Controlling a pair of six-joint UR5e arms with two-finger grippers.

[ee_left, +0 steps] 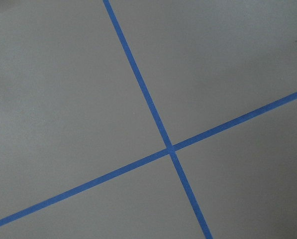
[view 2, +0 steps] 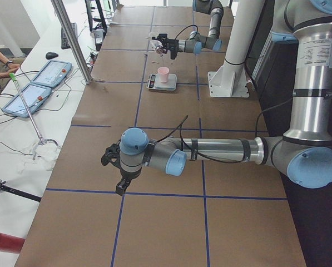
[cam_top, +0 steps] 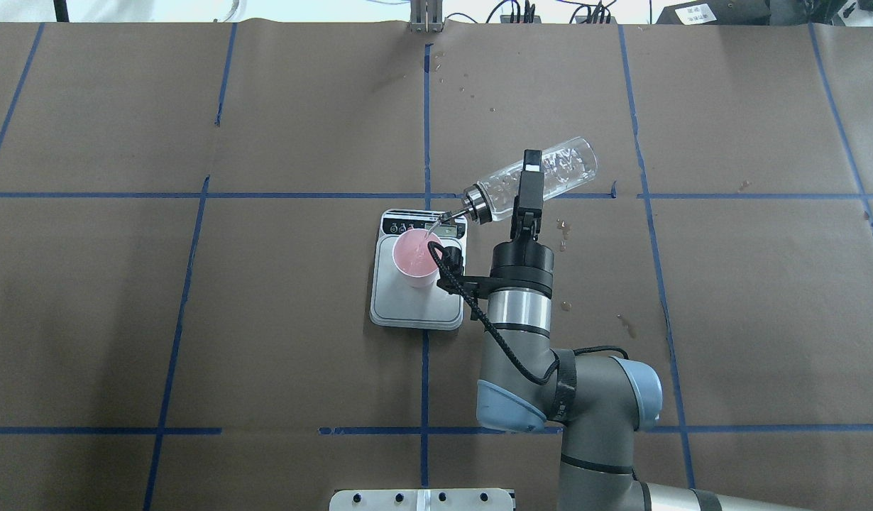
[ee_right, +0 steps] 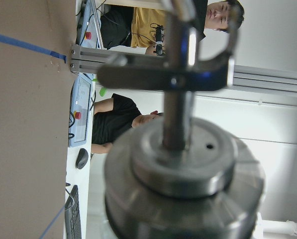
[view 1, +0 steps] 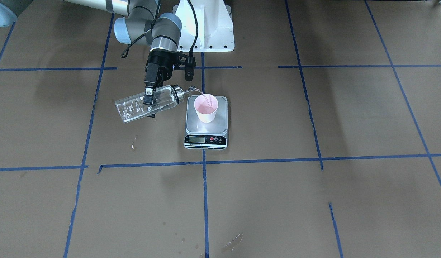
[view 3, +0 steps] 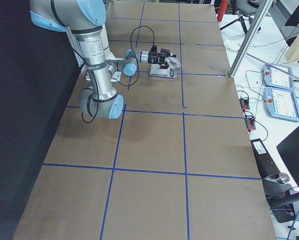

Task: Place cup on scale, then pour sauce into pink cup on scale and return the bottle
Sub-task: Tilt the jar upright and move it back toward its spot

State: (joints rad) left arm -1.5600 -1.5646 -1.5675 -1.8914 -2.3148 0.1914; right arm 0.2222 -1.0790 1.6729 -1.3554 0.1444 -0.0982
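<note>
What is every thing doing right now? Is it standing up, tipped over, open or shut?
cup: upright on the scale, catching sauce.
scale: flat on the table, cup on top; display too small to read.
bottle: tipped sideways, spout toward the cup.
sauce: thin stream falling into the cup.
right gripper: shut on the bottle.
left gripper: away from the scale; open or shut, cannot tell.

— Where did the cup (cam_top: 415, 257) sit?
— On the scale (cam_top: 408, 312), toward its display end, which faced away from the robot.
— And the bottle (cam_top: 568, 165)?
— To the robot's right of the scale, tilted in the right gripper (cam_top: 527, 188), with its spout (cam_top: 452, 212) above the cup's rim and its base farther from the robot.
— The left gripper (view 2: 121, 186)?
— Well apart, off toward the robot's left, above the table (cam_top: 266, 319).
</note>
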